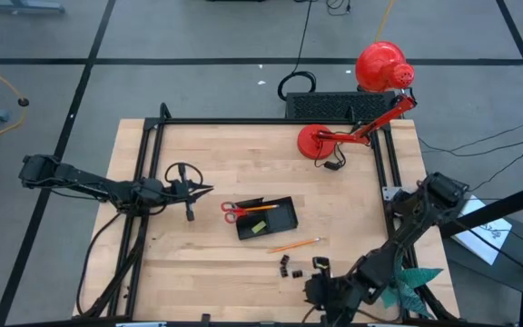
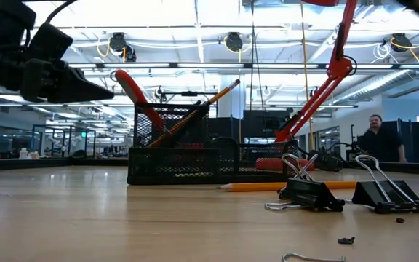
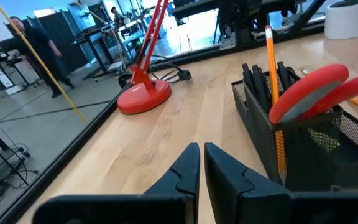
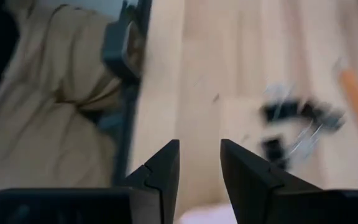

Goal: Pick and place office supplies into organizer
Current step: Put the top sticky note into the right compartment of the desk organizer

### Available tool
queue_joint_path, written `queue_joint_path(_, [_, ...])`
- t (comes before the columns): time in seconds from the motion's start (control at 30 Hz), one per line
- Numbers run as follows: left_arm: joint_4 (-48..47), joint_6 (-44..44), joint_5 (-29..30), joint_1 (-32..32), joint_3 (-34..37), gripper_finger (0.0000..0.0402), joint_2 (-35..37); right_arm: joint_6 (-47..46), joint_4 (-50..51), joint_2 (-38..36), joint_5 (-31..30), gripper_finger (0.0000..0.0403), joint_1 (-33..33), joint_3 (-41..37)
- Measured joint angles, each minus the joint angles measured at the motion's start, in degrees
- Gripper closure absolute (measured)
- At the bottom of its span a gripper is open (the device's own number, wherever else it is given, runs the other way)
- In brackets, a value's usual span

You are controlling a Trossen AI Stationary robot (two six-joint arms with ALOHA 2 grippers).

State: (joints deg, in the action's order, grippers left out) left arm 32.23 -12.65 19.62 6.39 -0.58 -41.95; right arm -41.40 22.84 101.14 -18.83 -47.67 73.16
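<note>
- Where the wooden desk [image 1: 198, 263] carries the work, a black mesh organizer [image 1: 268, 218] sits near its middle, its long side about level with the left arm.
- Red-handled scissors [image 1: 233, 211] stand in the organizer's end nearest the left arm, handles sticking out over the rim; an orange pencil [image 3: 272, 68] leans in the same compartment.
- A small yellow-green piece [image 1: 259, 226] lies inside the organizer.
- A second orange pencil [image 1: 294, 244] lies flat on the desk just beside the organizer, on the near side.
- Black binder clips [image 2: 308, 191] rest on the desk near the front edge, between that pencil and the right arm.
- Left gripper [image 3: 201, 163]: fingers nearly together, holding nothing, poised above the desk just left of the organizer.
- Right gripper [image 4: 199, 163]: fingers parted by a narrow gap, empty, low at the desk's front edge beside the clips.
- Red desk lamp [image 1: 370, 91]: base at the back of the desk, right of centre.
</note>
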Motion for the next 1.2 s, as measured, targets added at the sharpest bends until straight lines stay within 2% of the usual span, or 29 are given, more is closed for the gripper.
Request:
queue_joint_path(0.13, [-0.4, 0.8, 0.0, 0.0, 0.0, 0.0371, 0.0, -3.5, 3.6, -0.2, 2.3, 0.0291, -2.3, 0.5])
queue_joint_path(0.33, [-0.4, 1.2, 0.0, 0.0, 0.0, 0.0371, 0.0, -14.9, 17.0, -0.4, 2.3, 0.0291, -3.0, 0.0])
queue_joint_path(0.6, [-0.8, 1.2, 0.0, 0.0, 0.0, 0.0371, 0.0, -26.9, 20.8, -2.7, 2.6, 0.0291, -2.9, -2.0])
queue_joint_path(0.8, [-0.8, 1.2, 0.0, 0.0, 0.0, 0.0371, 0.0, -38.0, 19.1, -9.1, 1.2, 0.0290, -3.5, -7.1])
queue_joint_path(0.9, [-0.8, 1.2, 0.0, 0.0, 0.0, 0.0371, 0.0, -42.5, 12.9, -11.3, 1.2, 0.0283, -3.5, -11.5])
queue_joint_path(1.07, [-0.8, 1.2, 0.0, 0.0, 0.0, 0.0371, 0.0, -46.8, 4.0, -11.3, 8.0, 0.0272, -2.5, -18.5])
queue_joint_path(1.2, [-0.8, 1.2, 0.0, 0.0, 0.0, 0.0371, 0.0, -47.9, 1.7, -11.3, 8.6, 0.0268, -2.2, -20.9])
